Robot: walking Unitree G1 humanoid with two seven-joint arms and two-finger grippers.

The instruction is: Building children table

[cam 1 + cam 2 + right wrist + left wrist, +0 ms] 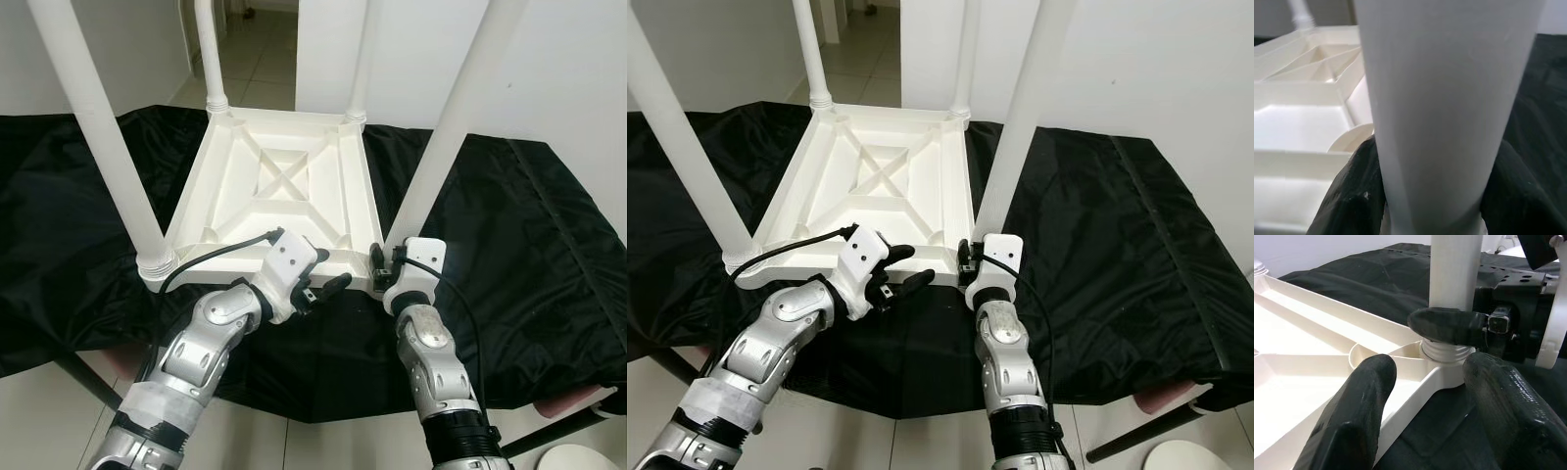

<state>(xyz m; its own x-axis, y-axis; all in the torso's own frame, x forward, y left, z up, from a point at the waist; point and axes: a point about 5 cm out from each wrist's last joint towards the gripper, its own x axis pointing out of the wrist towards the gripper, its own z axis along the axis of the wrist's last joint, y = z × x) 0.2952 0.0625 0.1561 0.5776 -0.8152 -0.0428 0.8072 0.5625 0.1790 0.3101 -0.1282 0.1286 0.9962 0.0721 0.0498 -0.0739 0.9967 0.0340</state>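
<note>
My right gripper [384, 262] squeezes the round white plastic leg [446, 127] low in the frame, my left gripper [328, 287] waits open; a hard twist could tip the upside-down white table top [284, 186]

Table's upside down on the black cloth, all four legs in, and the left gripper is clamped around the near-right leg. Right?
Not quite: it is the right gripper that is clamped around the near-right leg, as the right wrist view shows. The left gripper is open beside that corner. The table does lie upside down on the black cloth with four legs in.
</note>
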